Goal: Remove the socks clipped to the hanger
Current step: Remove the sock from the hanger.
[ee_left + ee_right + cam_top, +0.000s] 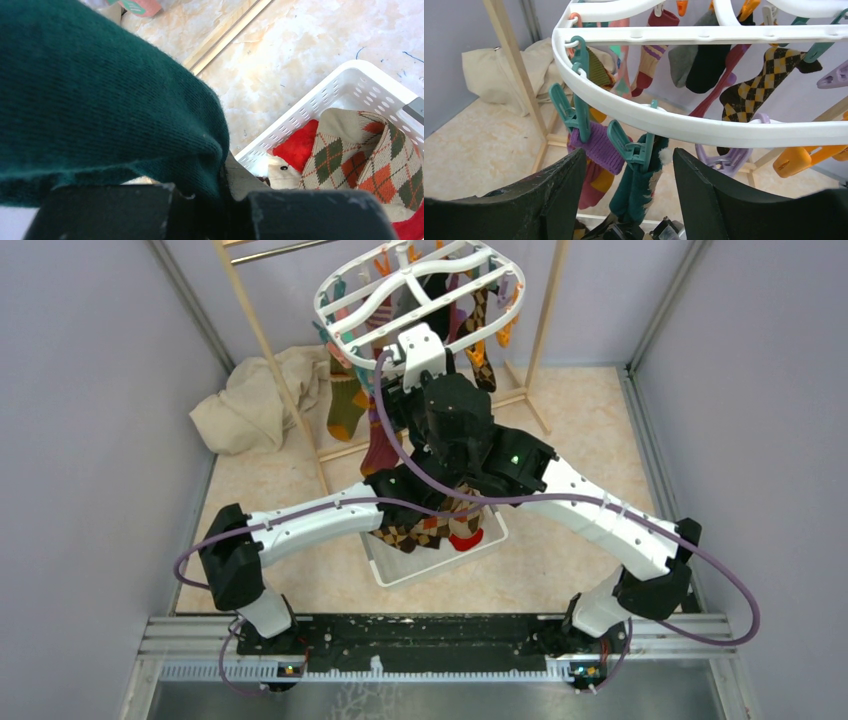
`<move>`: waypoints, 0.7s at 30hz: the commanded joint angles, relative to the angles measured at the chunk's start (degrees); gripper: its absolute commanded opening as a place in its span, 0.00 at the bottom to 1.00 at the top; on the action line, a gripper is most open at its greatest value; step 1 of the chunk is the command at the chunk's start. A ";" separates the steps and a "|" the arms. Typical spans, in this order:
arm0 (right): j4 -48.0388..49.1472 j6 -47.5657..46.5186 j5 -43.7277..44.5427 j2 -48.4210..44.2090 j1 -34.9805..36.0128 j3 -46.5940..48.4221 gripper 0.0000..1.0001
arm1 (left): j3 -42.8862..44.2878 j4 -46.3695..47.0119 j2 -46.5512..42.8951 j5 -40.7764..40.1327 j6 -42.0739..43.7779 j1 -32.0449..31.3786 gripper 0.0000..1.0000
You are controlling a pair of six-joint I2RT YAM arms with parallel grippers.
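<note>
The white oval hanger (335, 290) hangs at the back with several socks clipped to its pegs; its rim crosses the right wrist view (674, 120). My right gripper (629, 152) is open just under the rim, its fingers either side of a teal peg (639, 150) that clips a dark green sock (639, 190). My left gripper (220, 195) is shut on the lower part of that green sock (100, 100), below the right gripper. In the top view it is visible beside the right arm's wrist. A purple-cuffed sock (599, 147) hangs next to the green one.
A white mesh basket (400, 575) on the floor holds an argyle sock (365, 155) and a red sock (297, 147). The wooden rack's poles (270, 360) stand around the hanger. A beige cloth heap (250, 405) lies at the back left. Grey walls close both sides.
</note>
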 commanded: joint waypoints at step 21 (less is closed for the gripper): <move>10.72 -2.59 0.90 2.84 -2.00 3.48 0.54 | 0.67 -0.56 0.18 0.05 -0.16 -0.52 0.13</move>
